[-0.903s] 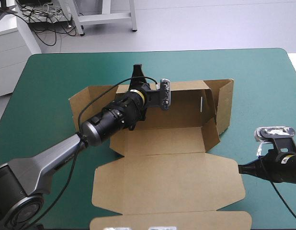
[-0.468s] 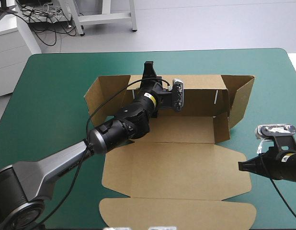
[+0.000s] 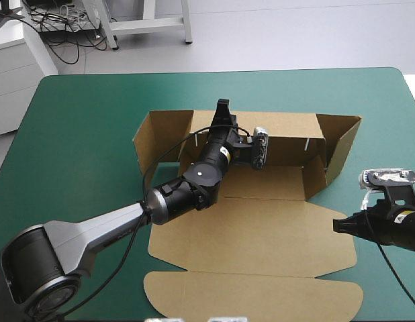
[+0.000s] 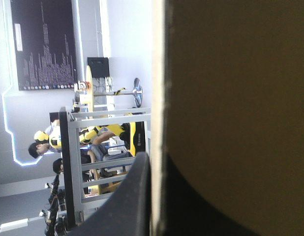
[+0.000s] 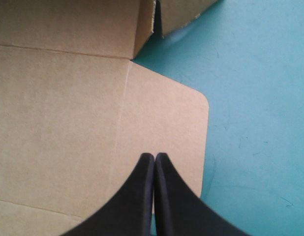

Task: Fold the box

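Teal-green surface [image 3: 73, 134] with the brown box [image 3: 274, 181] near its middle. Its far wall [image 3: 288, 134] and end flaps [image 3: 342, 144] are raised, and the lid [image 3: 254, 235] lies flat toward the near edge. We see the left fingers [image 3: 223, 109] clamped on the far wall's top edge — board between them. We see the right fingers [image 5: 148, 169] pressed tip to tip in one arch, over the lid's right-hand corner.
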Tool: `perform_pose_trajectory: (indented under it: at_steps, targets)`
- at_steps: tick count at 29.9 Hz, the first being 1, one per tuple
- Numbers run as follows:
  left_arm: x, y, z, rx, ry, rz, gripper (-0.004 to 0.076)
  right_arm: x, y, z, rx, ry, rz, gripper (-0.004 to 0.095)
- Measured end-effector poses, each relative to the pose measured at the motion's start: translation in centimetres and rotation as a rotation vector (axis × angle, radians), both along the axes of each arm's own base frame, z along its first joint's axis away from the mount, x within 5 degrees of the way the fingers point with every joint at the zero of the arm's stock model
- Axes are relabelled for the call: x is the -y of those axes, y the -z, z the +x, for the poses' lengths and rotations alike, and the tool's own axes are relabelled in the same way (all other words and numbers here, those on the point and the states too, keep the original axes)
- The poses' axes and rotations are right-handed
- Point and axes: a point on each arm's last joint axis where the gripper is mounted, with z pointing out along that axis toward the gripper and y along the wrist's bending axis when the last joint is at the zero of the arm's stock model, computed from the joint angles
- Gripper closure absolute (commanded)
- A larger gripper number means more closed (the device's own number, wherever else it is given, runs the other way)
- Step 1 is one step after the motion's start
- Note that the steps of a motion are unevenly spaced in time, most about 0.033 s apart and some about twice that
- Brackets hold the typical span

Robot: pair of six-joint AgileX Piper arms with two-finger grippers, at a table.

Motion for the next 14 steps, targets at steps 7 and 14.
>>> perform_pose_trajectory:
  at_steps: [7, 14]
  targets:
    - [0.28, 1.01, 0.03, 0.014, 0.0, 0.017, 0.0734, -0.25, -0.32, 0.35, 0.048, 0.005, 0.039, 0.0704]
    - [0.26, 1.0, 0.05, 0.017, -0.002, 0.017, 0.0734, -0.11, -0.5, 0.61, 0.084, 0.015, 0.027, 0.033]
